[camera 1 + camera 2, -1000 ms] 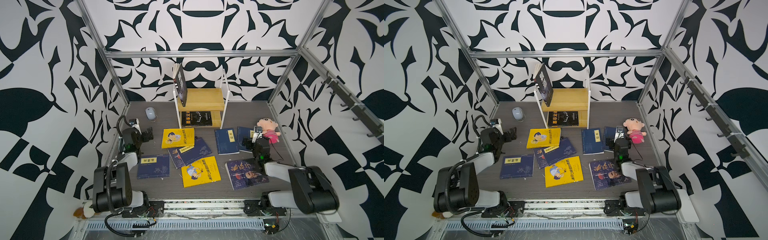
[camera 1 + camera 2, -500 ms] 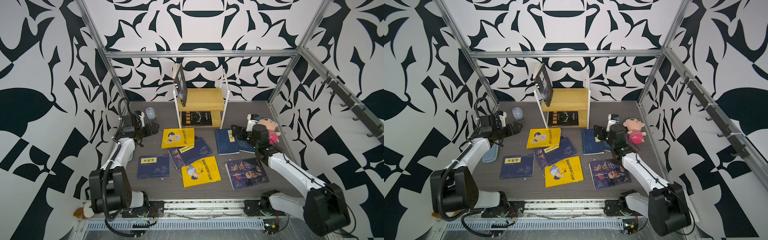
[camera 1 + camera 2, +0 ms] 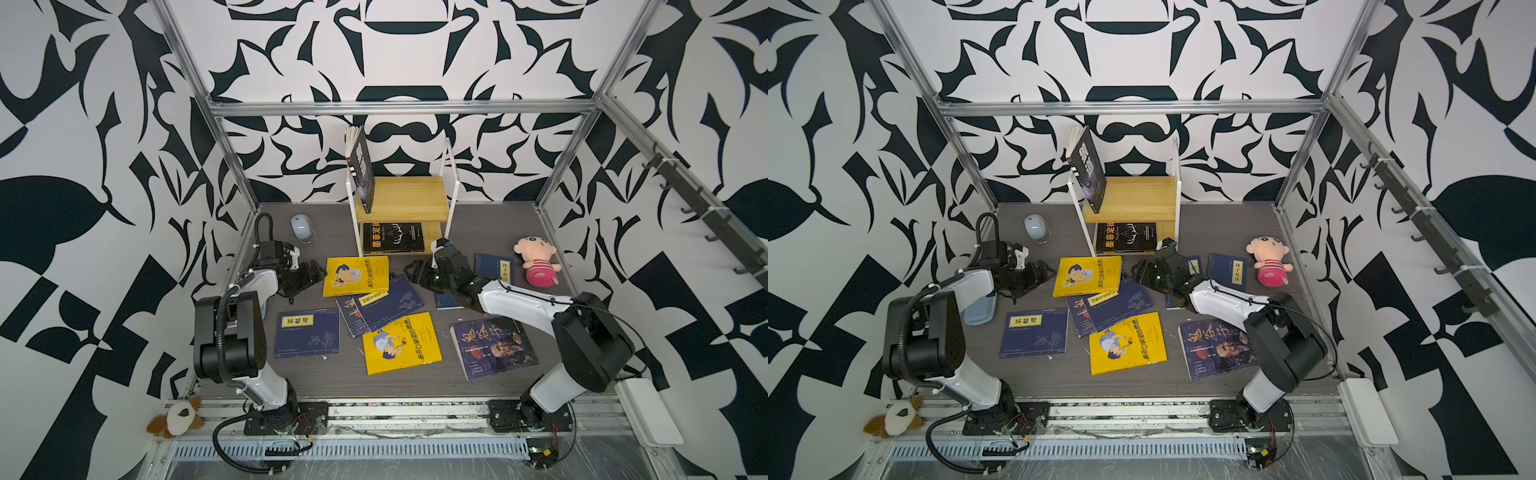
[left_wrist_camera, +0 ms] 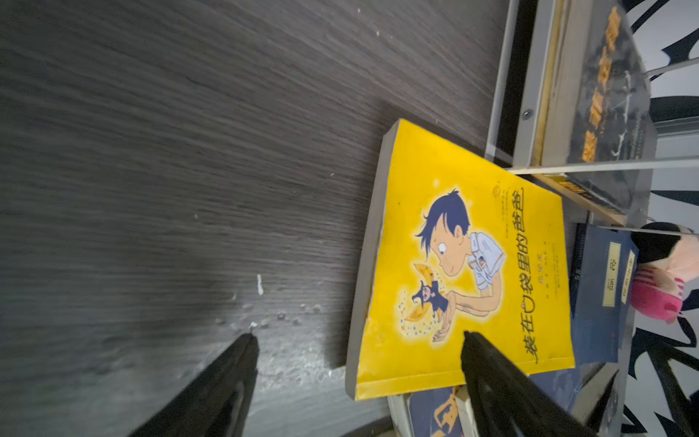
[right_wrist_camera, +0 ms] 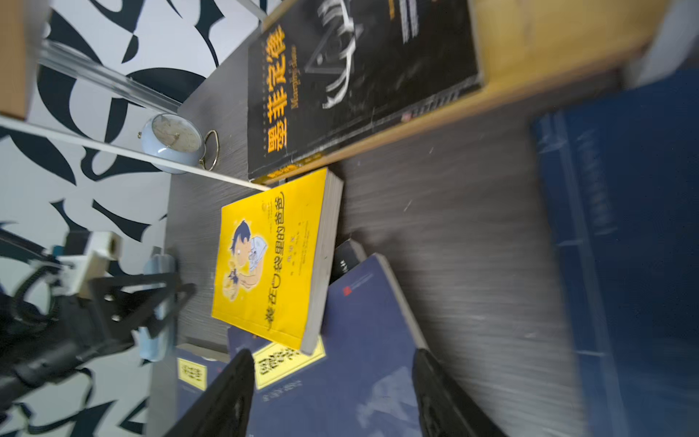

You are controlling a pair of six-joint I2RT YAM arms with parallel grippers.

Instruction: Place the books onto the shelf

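left gripper [image 3: 319, 272]: spread, empty, beside bright yellow cartoon-boy paperback [image 3: 356, 276], frame centre
right gripper [image 3: 410, 272]: spread, empty
tip: straddle its edge squarely

My 2 top views sit side by side high above the front edge, looking steeply down over the whole table [image 3: 478, 224]. My left wrist view sits low and close, facing the yellow book [image 4: 454, 265]; my right wrist view faces that same yellow book [image 5: 272, 265] from its opposite side.
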